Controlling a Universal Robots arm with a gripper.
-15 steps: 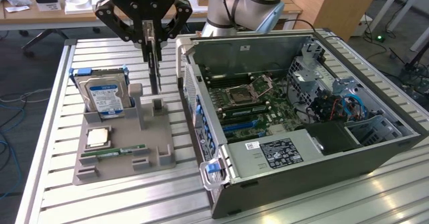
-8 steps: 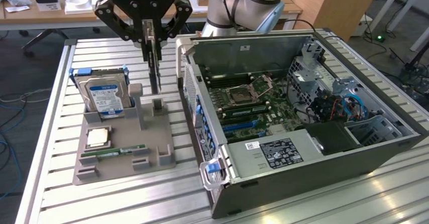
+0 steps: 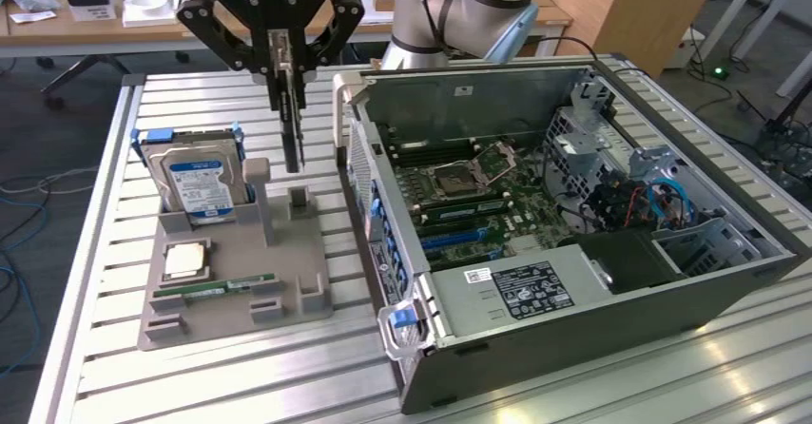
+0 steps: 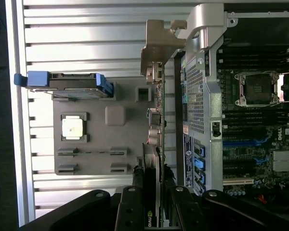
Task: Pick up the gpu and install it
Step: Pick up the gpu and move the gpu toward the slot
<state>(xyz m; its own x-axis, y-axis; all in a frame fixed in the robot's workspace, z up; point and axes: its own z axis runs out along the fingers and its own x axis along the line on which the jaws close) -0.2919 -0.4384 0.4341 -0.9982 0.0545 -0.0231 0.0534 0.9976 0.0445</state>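
Gripper (image 4: 154, 180) fingers (image 4: 130, 207), closest to the wrist camera, are clamping shut on the gpu (image 4: 160, 139) across its two flat faces, so we are holding it on edge, hanging high above the grey tray (image 3: 228, 315) and seemingly clear of it, between the hard drive (image 3: 197, 182) and the open case (image 3: 571, 300). We are judging the card light and stiff yet fragile: thin board, exposed parts, smooth faces that could be slipping under a loose pinch. We are thinking the safest hold is squarely on the flat board, away from its silver bracket (image 4: 158, 48) and connector edge.
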